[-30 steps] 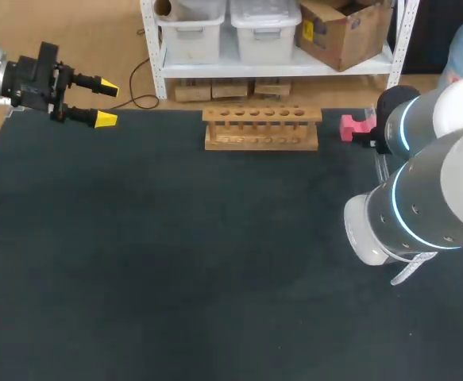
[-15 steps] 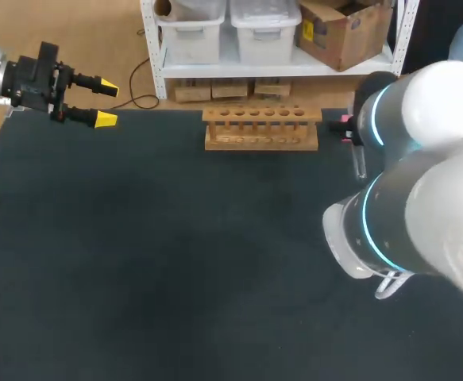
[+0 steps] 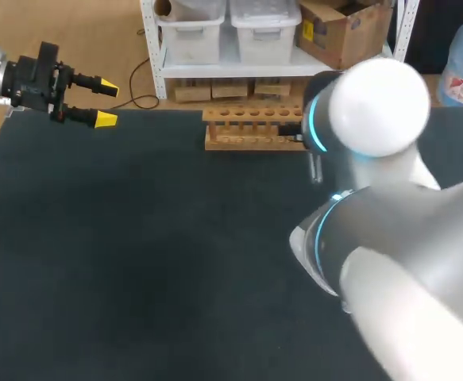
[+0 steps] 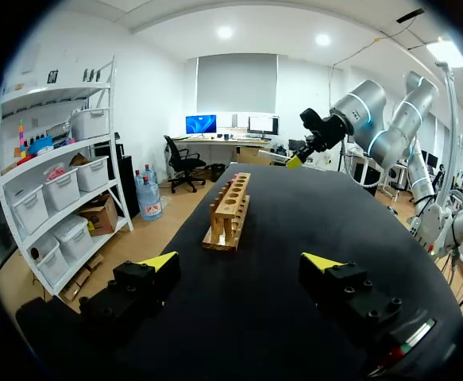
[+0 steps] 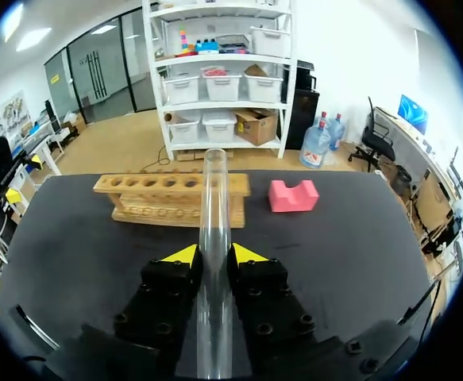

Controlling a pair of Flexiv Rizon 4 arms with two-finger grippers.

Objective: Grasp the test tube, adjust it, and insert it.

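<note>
In the right wrist view a clear glass test tube (image 5: 214, 198) stands upright between my right gripper's (image 5: 214, 255) yellow-tipped fingers, which are shut on it from both sides. Ahead of it lies the wooden rack (image 5: 170, 199) with a row of empty holes. In the head view the rack (image 3: 259, 127) sits at the table's far middle, and my right arm (image 3: 370, 107) hangs over its right end, hiding its own gripper. My left gripper (image 3: 106, 102) is open and holds nothing at the far left corner. The left wrist view shows the rack (image 4: 229, 208) far ahead of the left gripper (image 4: 240, 261).
A pink block (image 5: 292, 195) lies to the right of the rack; my right arm hides it in the head view. The dark table mat (image 3: 136, 238) spreads in front of the rack. Beyond the table's far edge stands a white shelf.
My right arm has swung left, from beside the pink block to over the rack's right end, and now covers the block. The left arm has not moved.
</note>
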